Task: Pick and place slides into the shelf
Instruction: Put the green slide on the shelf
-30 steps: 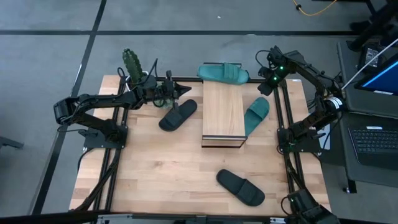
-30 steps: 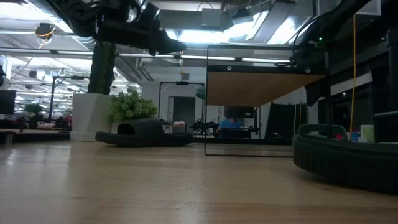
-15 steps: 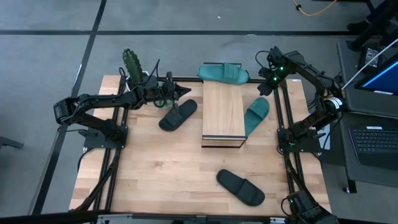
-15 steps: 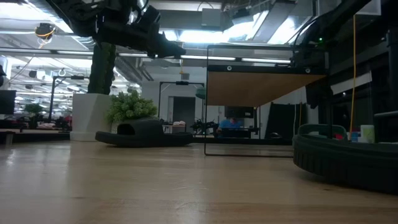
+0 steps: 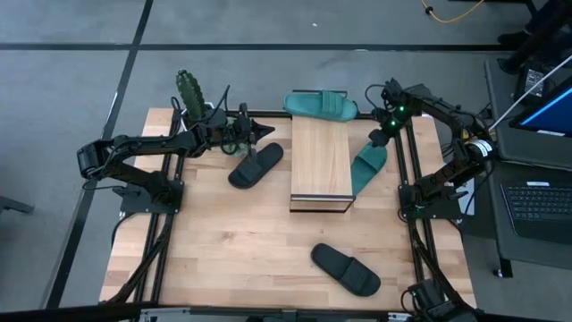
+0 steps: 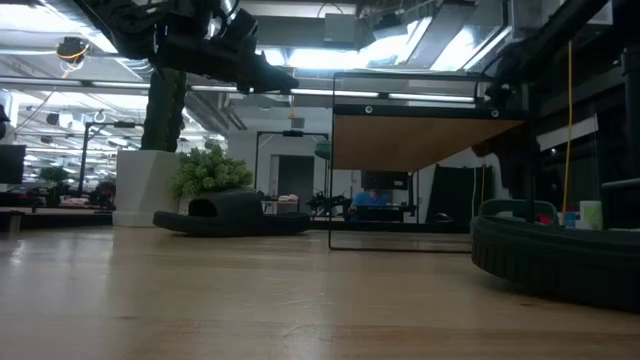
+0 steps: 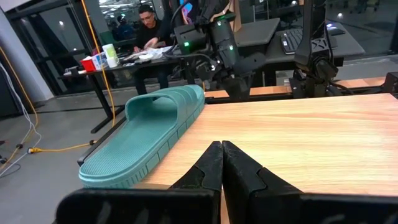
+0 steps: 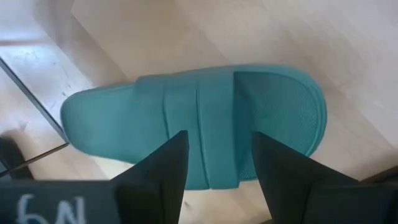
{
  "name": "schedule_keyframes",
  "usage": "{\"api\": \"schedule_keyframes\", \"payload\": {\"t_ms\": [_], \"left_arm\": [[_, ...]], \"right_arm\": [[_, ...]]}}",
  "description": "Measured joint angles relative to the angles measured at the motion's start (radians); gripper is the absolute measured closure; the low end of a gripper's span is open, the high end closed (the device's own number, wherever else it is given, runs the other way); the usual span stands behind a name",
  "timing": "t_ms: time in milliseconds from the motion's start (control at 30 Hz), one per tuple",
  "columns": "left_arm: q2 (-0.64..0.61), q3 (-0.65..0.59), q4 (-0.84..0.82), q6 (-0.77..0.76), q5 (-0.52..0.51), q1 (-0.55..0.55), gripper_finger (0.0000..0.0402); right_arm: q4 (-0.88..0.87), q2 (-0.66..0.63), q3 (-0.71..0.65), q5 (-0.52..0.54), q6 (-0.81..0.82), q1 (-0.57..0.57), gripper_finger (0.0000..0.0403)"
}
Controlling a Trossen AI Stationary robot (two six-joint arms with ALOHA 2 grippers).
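The slides lie scattered: one teal slide (image 5: pixel 367 166) lies beside the shelf (image 5: pixel 320 161), flat on the bench (image 5: pixel 232 241). The right pincer (image 5: pixel 379 136) hangs over it, fingers apart astride the strap, seemingly lined up to grasp. The left pincer (image 5: pixel 257 131), fingers pressed together, waits above a black slide (image 5: pixel 255 165).

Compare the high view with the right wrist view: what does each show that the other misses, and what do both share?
Only the high view shows the whole shelf, both black slides, the far teal slide and the left gripper. Only the right wrist view shows the right gripper open, fingers either side of the strap. Both show the teal slide beside the shelf.
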Motion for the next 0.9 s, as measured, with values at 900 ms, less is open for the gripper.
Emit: {"api": "schedule_keyframes", "payload": {"t_ms": [900], "left_arm": [[0.0,0.0,-0.003,0.001,0.0,0.0,0.0401]], "right_arm": [[0.075,0.001,-0.062,0.0,-0.056,0.0,0.0226]]}}
